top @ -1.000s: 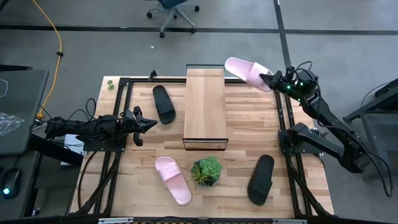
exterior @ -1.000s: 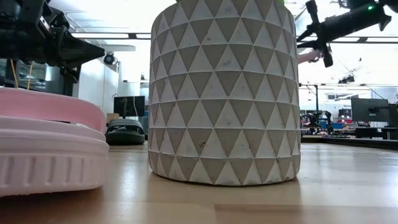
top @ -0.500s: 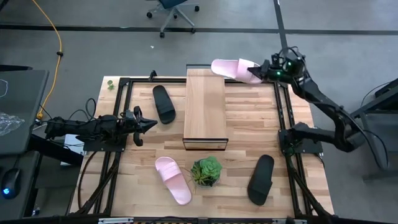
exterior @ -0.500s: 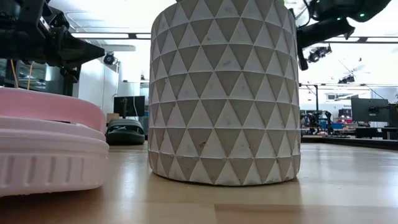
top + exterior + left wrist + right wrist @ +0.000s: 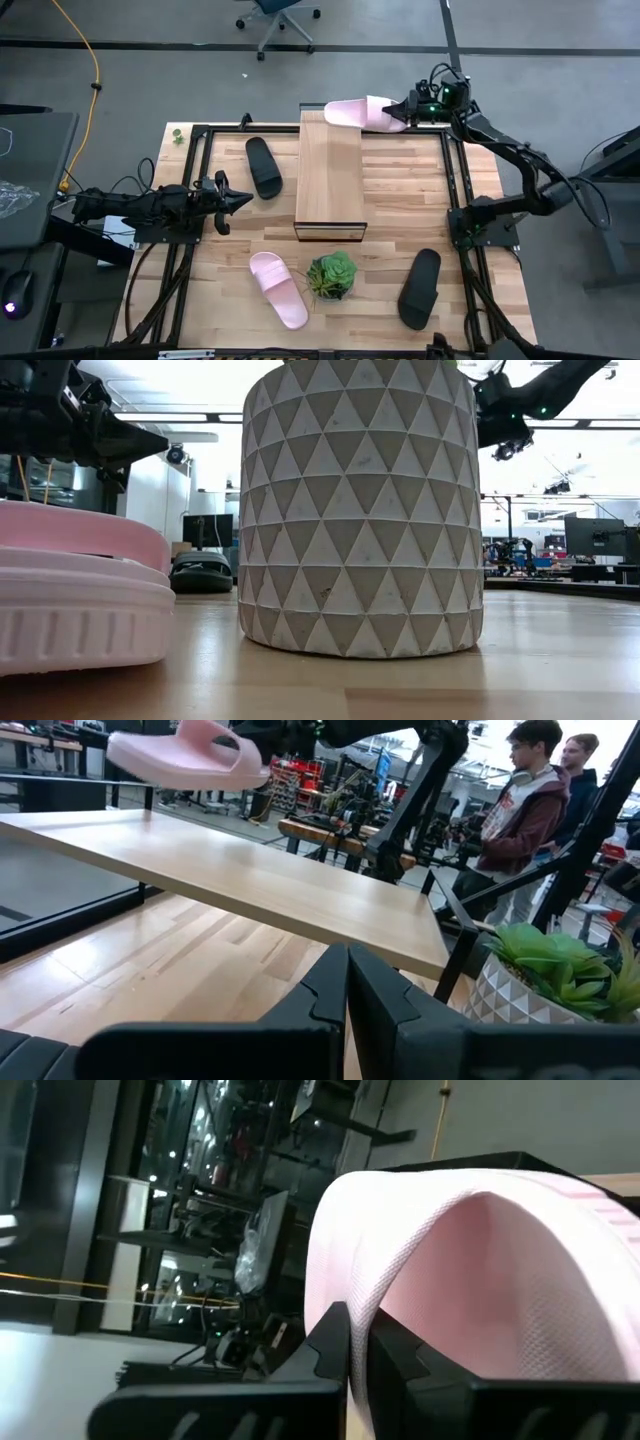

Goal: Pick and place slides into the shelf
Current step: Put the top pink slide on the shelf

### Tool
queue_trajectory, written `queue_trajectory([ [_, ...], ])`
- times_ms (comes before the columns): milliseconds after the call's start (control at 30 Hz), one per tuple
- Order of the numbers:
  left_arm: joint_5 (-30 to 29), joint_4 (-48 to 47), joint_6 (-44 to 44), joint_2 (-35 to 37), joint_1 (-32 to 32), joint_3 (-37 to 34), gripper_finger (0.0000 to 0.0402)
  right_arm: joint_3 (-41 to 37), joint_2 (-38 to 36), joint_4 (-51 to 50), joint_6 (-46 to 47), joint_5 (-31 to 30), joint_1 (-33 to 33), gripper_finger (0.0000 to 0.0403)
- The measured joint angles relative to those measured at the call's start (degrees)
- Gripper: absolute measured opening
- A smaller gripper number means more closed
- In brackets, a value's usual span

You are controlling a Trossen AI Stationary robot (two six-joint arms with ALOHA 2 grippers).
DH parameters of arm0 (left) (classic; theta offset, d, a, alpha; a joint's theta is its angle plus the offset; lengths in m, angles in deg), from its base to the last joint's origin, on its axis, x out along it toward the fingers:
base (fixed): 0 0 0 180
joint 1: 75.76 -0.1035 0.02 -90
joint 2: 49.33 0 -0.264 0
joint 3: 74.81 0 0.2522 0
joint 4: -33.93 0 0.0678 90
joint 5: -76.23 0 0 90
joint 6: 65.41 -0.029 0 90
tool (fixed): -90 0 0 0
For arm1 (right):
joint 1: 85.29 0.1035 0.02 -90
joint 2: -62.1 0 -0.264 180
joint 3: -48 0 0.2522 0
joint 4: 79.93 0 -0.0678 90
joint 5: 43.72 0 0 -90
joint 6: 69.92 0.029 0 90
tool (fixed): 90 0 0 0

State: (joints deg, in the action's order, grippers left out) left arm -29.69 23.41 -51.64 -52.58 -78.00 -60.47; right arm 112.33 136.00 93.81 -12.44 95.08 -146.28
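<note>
A pale pink slide (image 5: pixel 358 112) hangs in the air over the far end of the shelf (image 5: pixel 330 175), a long light-wood rack in the table's middle. My right gripper (image 5: pixel 404 108) is shut on it, reaching in from the table's right. The left wrist view shows this slide (image 5: pixel 190 755) above the shelf's plank top (image 5: pixel 250 870). Flat on the table lie a second pink slide (image 5: pixel 278 288), a black slide (image 5: pixel 264 166) and another black slide (image 5: pixel 420 288). My left gripper (image 5: pixel 240 200) waits shut at the table's left, pointing level at the shelf. My right gripper pinches the slide's broad strap at its edge (image 5: pixel 345 1285), one finger on the strap's outer side and one under its arch. The fingers come nearly level from the table's right. The slide is lifted clear, sole down, and reaches leftward from the fingers over the shelf's far end.
A green plant in a patterned grey pot (image 5: pixel 331 275) stands near the shelf's near end and fills the low view (image 5: pixel 360 510). Dark frame rails (image 5: pixel 460 170) run along both table sides. People (image 5: pixel 530 810) stand beyond the table.
My right gripper has carried the pink slide toward the table's left and a little toward the far edge. It has also swung about, so the slide, slanted before, now lies across the shelf's far end, still clear of it.
</note>
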Motion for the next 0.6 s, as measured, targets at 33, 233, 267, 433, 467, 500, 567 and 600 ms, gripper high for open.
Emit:
queue_trajectory([
  [33,0.0,0.0,0.0,0.0,0.0,0.0,0.0001,0.0,0.7,0.9,0.4,0.6,0.3,0.0],
  [233,0.0,0.0,1.6,0.0,0.0,0.0,0.0001,0.0,4.3,6.5,2.4,1.9,2.9,0.0],
  [267,0.0,0.0,1.7,0.0,0.0,0.0,0.0001,0.0,4.9,8.0,3.0,1.9,3.5,0.0],
  [433,-0.5,0.0,2.3,0.0,0.0,0.0,0.0001,0.0,8.5,15.9,5.9,-0.5,6.6,0.0],
  [467,-0.7,0.0,2.9,0.0,0.0,0.0,0.0001,0.0,9.1,17.8,6.8,-1.0,7.1,0.0],
  [500,-1.1,0.1,3.2,0.0,0.0,0.0,0.0001,0.0,9.6,19.4,7.2,-1.5,7.5,0.0],
  [567,-1.7,0.6,3.8,0.0,0.0,0.0,0.0001,0.0,10.5,21.6,8.2,-2.0,7.9,0.0],
  [600,-2.0,1.3,4.3,0.0,0.0,0.0,0.0001,0.0,10.8,22.0,8.3,-2.4,8.1,0.0],
])
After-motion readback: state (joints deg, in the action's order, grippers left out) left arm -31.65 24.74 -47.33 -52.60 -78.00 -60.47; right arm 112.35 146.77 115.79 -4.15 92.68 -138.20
